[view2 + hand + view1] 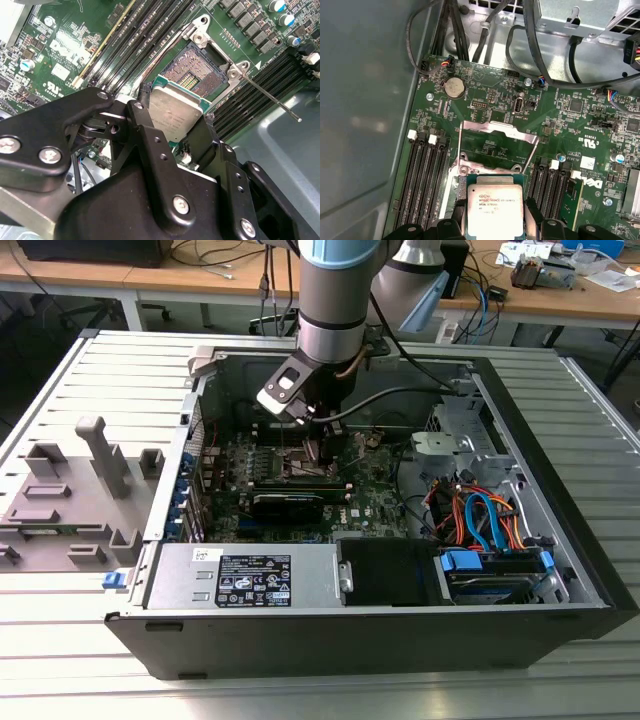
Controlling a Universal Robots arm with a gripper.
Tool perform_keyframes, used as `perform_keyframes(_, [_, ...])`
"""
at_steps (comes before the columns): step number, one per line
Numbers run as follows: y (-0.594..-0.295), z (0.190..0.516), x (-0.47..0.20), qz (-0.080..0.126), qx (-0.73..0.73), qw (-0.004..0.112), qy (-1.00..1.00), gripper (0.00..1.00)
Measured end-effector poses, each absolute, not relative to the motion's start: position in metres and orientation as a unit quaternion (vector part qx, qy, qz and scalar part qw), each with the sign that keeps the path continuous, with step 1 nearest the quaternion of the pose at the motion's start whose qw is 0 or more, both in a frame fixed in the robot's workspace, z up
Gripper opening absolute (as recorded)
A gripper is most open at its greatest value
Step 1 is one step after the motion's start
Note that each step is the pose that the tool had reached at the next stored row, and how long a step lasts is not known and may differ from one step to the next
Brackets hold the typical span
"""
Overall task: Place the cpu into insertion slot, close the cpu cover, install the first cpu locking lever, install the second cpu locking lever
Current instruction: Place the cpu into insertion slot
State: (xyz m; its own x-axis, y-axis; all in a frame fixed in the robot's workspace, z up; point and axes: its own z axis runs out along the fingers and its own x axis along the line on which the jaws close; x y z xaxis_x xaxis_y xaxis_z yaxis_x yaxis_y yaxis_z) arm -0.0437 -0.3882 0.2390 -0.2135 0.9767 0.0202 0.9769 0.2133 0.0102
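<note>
Inside open black metal desktop case (300,640), over green motherboard (485,100): black two-finger gripper (175,122) clamped on flat square cpu (172,107), matte silver-grey lid, pinched at opposite edges, over edge of open socket (195,75) with fine gold contacts. Thin silvery cpu cover (500,131) frame raised. Slim steel lever rod (270,97) angled free. Black ribbed memory slots (425,170) flank socket.

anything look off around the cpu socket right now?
Nothing stands out. The gripper holds the cpu at the open socket, not yet seated. The cpu cover is flipped up and a locking lever juts free, as expected at this step. No bent or loose parts visible.
</note>
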Motion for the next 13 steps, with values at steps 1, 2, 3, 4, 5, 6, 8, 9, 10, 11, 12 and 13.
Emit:
perform_keyframes(1, [-0.3882, 0.2389, -0.0437, -0.01, -0.628, 0.005, -0.778, 0.55])
perform_keyframes(2, [-0.3882, 0.2388, -0.0437, -0.01, -0.628, 0.005, -0.778, 0.55])
perform_keyframes(3, [-0.3882, 0.2387, -0.0437, -0.01, -0.629, 0.005, -0.777, 0.55])
perform_keyframes(4, [-0.3882, 0.2386, -0.0437, -0.01, -0.629, 0.005, -0.777, 0.55])
perform_keyframes(5, [-0.3882, 0.2385, -0.0437, -0.01, -0.63, 0.005, -0.776, 0.55])
perform_keyframes(6, [-0.3882, 0.2385, -0.0437, -0.01, -0.631, 0.005, -0.776, 0.55])
perform_keyframes(8, [-0.3882, 0.2384, -0.0437, -0.01, -0.632, 0.005, -0.775, 0.55])
perform_keyframes(9, [-0.3882, 0.2384, -0.0437, -0.01, -0.632, 0.005, -0.775, 0.55])
perform_keyframes(10, [-0.3882, 0.2383, -0.0437, -0.01, -0.633, 0.005, -0.774, 0.55])
perform_keyframes(11, [-0.3882, 0.2382, -0.0437, -0.01, -0.634, 0.005, -0.773, 0.55])
perform_keyframes(12, [-0.3882, 0.2381, -0.0437, -0.01, -0.634, 0.005, -0.773, 0.55])
perform_keyframes(13, [-0.3882, 0.2381, -0.0437, -0.01, -0.635, 0.005, -0.773, 0.55])
